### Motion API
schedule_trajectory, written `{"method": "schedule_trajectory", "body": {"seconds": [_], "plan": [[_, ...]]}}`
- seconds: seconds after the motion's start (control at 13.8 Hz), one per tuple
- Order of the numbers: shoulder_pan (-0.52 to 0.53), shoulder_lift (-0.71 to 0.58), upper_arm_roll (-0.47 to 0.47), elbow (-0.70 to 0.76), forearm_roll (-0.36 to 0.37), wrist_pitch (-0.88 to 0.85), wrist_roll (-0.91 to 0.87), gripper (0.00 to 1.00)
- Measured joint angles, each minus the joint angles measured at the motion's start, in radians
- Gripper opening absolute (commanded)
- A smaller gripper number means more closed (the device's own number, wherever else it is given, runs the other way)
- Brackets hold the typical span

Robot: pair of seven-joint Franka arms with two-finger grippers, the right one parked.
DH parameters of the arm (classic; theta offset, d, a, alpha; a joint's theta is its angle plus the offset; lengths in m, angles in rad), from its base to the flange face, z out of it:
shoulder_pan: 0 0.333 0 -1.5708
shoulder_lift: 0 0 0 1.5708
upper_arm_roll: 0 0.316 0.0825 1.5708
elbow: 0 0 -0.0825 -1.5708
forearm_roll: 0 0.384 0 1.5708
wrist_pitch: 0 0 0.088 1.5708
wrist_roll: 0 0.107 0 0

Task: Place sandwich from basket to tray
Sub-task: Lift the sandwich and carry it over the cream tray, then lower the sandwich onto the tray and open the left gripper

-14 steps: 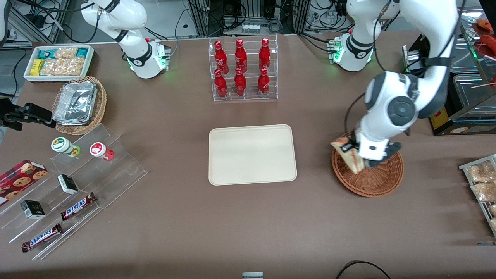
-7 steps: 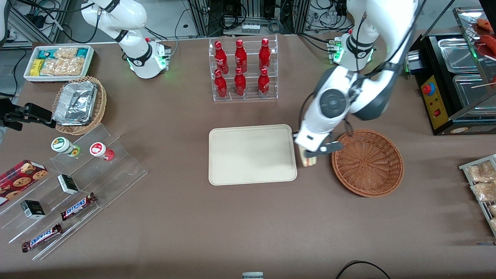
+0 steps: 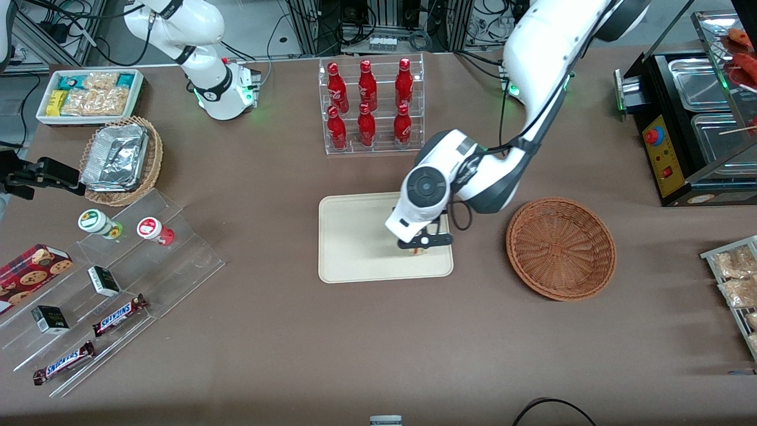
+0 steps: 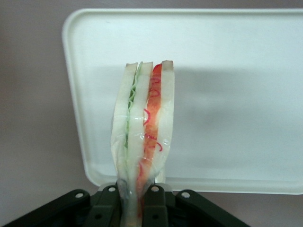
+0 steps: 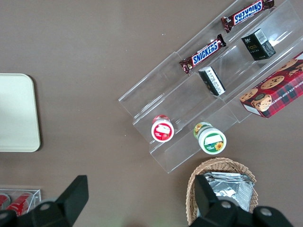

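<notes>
The gripper [image 3: 421,245] clamps the sandwich [image 4: 144,142] between its fingers [image 4: 110,208], apparently just above the tray [image 3: 355,236] directly below it. The basket [image 3: 560,248] sits well apart, toward the working arm's end.

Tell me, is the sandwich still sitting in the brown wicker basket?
No, the basket holds nothing, and the gripper grips the sandwich above the tray.

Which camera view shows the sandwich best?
The left wrist view: the sandwich stands near its middle, layers clear, gripped by the end effector above the tray. The front view shows only a sliver; the right wrist view, none.
</notes>
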Motion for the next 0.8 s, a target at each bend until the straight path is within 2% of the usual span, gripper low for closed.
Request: {"method": "schedule_trajectory", "body": {"seconds": [0.29,0.8], "plan": [[-0.064,0.076,0.001,0.051,0.037,0.069,-0.079,0.00],[-0.078,0.104,0.002,0.055,0.053,0.123,-0.151,0.00]]}}
